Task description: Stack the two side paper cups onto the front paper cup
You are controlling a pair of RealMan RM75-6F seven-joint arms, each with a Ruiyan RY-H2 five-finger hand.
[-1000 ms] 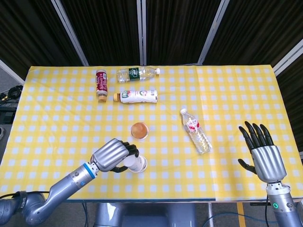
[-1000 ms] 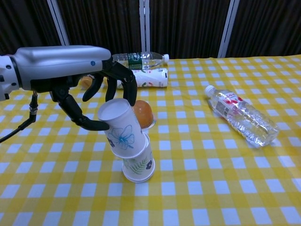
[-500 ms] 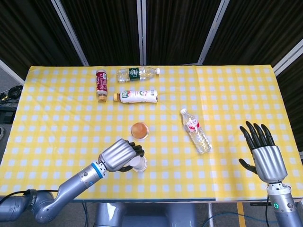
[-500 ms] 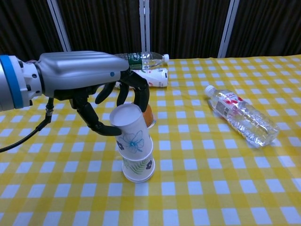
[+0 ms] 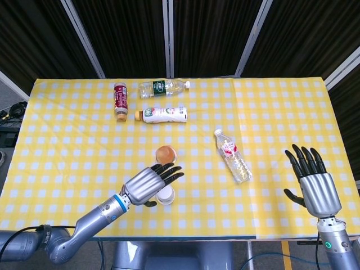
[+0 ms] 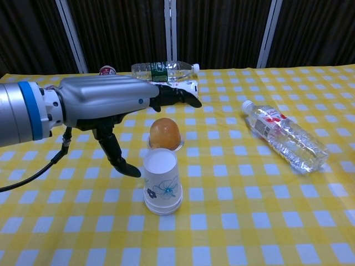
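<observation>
With the white floral paper cup (image 6: 162,188) nested upside down on the stack at the front of the yellow-checked bench (image 6: 266,221), the released left robot hand (image 6: 119,105), fingers spread above it, should lift straight away without knocking it, while the right robot hand (image 5: 315,183) waits empty.

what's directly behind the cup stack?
Behind the cup stack stands an orange, dome-topped object in a clear cup; the stack's rim covers its base in the chest view. The left robot hand, fingers spread, hovers above.
</observation>
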